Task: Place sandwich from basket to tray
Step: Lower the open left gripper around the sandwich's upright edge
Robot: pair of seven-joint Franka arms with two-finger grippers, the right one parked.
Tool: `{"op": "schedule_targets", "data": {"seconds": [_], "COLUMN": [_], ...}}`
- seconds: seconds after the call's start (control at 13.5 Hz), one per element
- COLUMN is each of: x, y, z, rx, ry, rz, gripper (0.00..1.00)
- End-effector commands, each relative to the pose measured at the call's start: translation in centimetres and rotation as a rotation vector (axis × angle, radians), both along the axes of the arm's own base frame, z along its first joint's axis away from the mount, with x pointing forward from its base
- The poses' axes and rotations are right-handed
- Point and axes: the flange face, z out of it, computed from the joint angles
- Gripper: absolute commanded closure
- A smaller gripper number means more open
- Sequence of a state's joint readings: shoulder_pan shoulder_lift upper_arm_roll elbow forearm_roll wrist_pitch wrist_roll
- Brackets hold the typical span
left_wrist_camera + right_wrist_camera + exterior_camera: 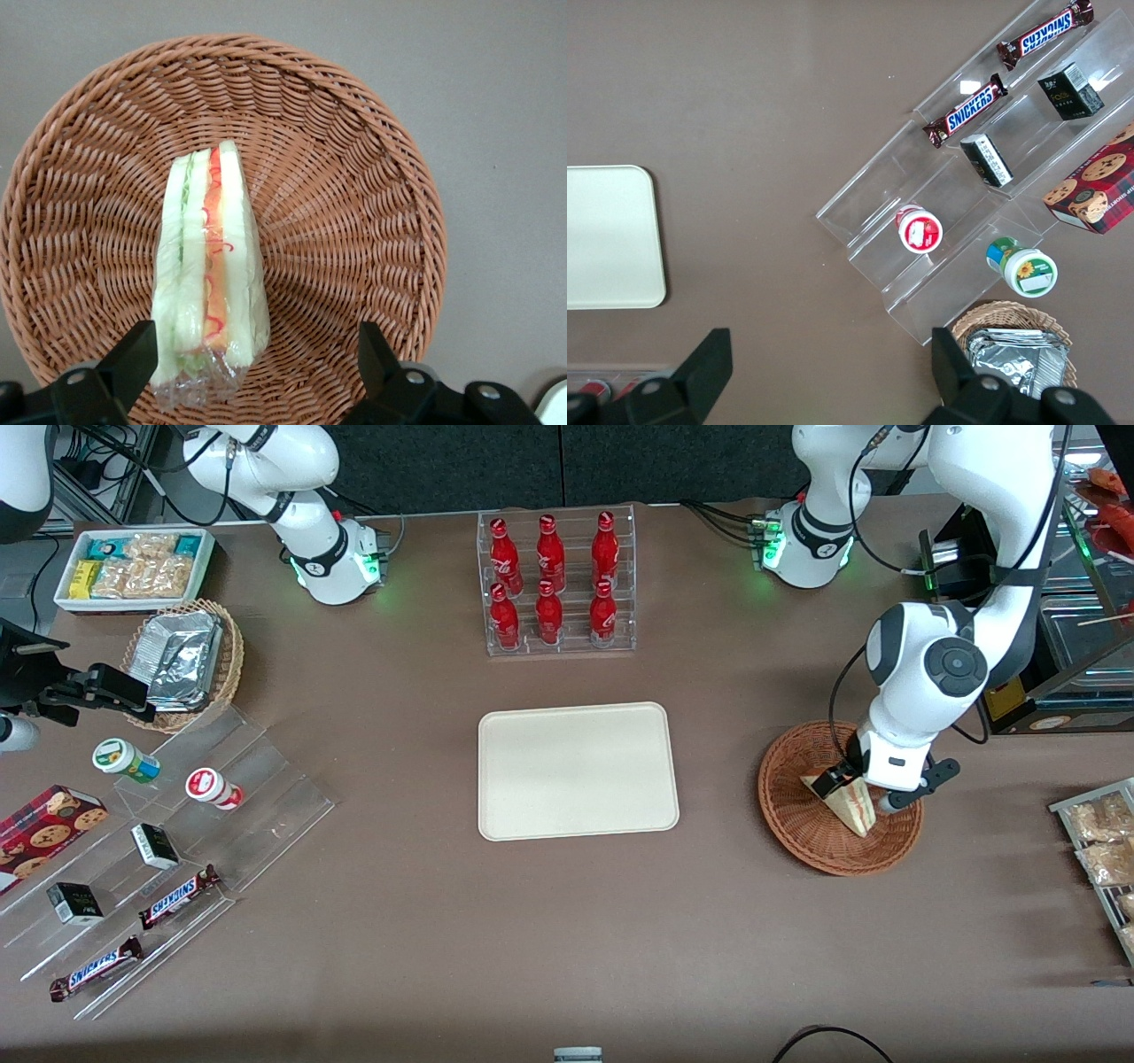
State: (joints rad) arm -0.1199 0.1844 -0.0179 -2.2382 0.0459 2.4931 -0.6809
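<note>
The pincer hangs spread over the basket. Neither finger touches the sandwich, which lies inside.

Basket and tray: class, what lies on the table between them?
Nothing; the front view shows bare table between the basket and tray. The gripper hangs open over the sandwich.

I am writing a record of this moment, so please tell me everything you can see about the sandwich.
The sandwich is a triangular wedge of pale bread in clear wrap, with red-orange and green-white filling stripes along its cut edge, which faces up. It lies in the reddish-brown woven basket, resting on the weave. The gripper is open just above it; one finger is close beside the wrap, the other stands clear, so the sandwich is not yet gripped.
</note>
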Motion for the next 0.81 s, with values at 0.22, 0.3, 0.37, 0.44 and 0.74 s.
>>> {"op": "schedule_targets", "data": {"seconds": [0.22, 0.3, 0.37, 0.44, 0.74], "x": [-0.7, -1.0, -1.2, -1.6, -2.3], "y": [0.6, 0.7, 0.8, 1.0, 1.8], "z": [-0.2, -0.4, -0.5, -0.7, -1.4], "rx": [0.001, 0.003, 0.005, 0.008, 0.013], "ry": [-0.003, 0.003, 0.007, 0.013, 0.029], "rz": [0.013, 0.014, 0.014, 0.015, 0.024], "gripper": [0.00, 0.00, 0.00, 0.00, 0.00]}}
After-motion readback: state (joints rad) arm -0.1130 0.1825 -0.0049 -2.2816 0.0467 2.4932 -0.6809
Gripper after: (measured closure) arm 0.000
